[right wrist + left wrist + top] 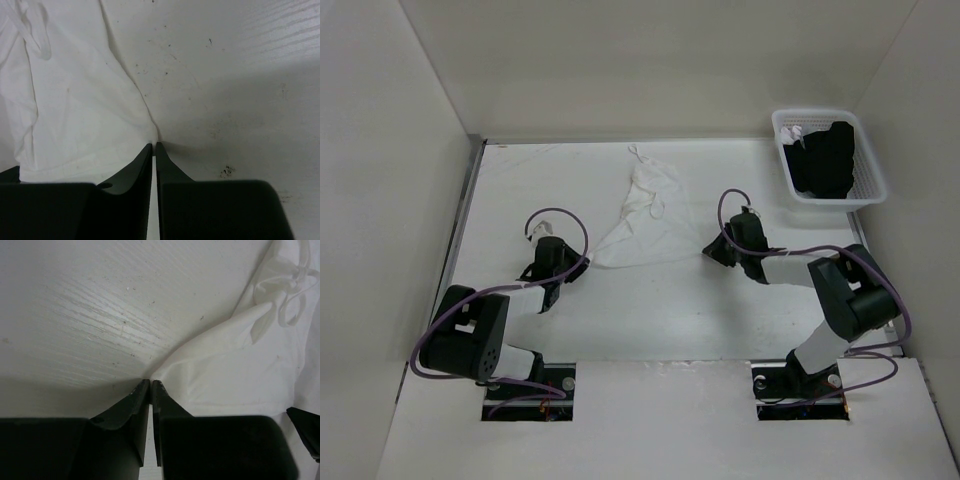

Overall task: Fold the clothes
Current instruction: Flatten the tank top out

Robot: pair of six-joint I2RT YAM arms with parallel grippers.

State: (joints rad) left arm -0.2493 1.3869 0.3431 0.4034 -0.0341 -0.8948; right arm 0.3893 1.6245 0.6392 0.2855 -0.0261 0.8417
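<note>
Camisole (645, 215) lies crumpled in the middle of the counter (520, 190), straps far, hem near. Left fingers (139, 399) closed to a hairline on the near-left hem corner; right fingers (142, 161) likewise on the near-right corner. Risk: each pinch catches only the tip of thin fabric, so a corner may slip out on lifting; uneven pulls would skew the fold

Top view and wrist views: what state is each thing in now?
top, lying unfolded, bunched toward the straps
left tool, shut on the top's near left corner
right tool, shut on the top's near right corner
basket, upright, holding the black garment
black garment, heaped in the basket
</note>
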